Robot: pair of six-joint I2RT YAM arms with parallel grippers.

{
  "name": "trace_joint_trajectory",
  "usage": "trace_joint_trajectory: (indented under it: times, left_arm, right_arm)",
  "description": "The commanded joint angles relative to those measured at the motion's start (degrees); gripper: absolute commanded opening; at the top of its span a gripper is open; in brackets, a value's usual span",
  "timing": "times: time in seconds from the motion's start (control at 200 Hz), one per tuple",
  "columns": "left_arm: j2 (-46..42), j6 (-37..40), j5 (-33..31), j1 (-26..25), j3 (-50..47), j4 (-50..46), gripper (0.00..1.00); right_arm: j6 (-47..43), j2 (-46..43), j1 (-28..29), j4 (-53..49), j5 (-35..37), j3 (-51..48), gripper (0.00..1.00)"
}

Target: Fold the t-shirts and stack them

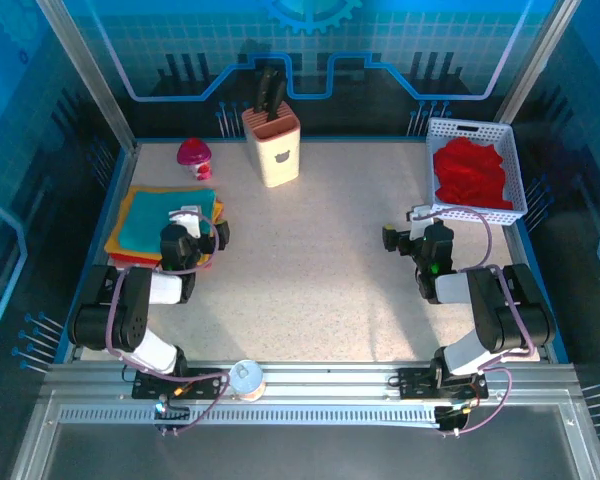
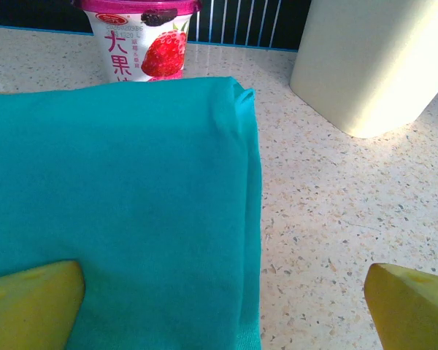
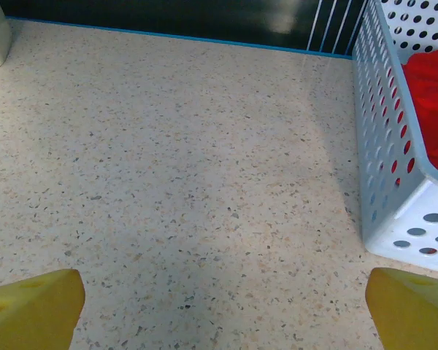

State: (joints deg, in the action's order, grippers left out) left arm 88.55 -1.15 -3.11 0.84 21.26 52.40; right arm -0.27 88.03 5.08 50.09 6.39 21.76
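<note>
A folded teal t-shirt [image 1: 152,222] tops a stack with orange and yellow edges at the left of the table; it also lies under the left wrist camera [image 2: 117,211]. My left gripper [image 1: 198,232] hovers open over the stack's right edge [image 2: 226,306], yellow fingertips [image 2: 33,302] wide apart, holding nothing. A crumpled red t-shirt [image 1: 470,172] lies in the white perforated basket [image 1: 515,160] at the back right, and shows through the basket wall [image 3: 431,109]. My right gripper [image 1: 412,236] stands open over bare table [image 3: 223,310] just left of the basket, empty.
A cream knife block [image 1: 272,145] stands at the back centre, seen also [image 2: 372,58]. A pink strawberry cup [image 1: 194,156] stands behind the stack, seen too [image 2: 142,40]. A small round tin [image 1: 245,378] rests on the front rail. Speckled tabletop [image 1: 310,270] lies between the arms.
</note>
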Motion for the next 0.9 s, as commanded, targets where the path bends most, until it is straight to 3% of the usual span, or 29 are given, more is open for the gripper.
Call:
trace_joint_trajectory:
  times: [0.0, 0.801, 0.896]
  left_arm:
    - [0.3, 0.7, 1.1, -0.2, 1.0, -0.4, 0.99]
    - [0.4, 0.8, 0.3, -0.5, 1.1, -0.6, 0.99]
    - [0.3, 0.6, 0.7, -0.3, 1.0, -0.4, 0.99]
  right_arm:
    - [0.0, 0.1, -0.8, 0.9, -0.1, 1.1, 1.00]
    - [0.0, 0.1, -0.9, 0.8, 0.0, 1.1, 1.00]
    - [3.1, -0.3, -2.0, 4.6, 3.6, -1.3, 1.00]
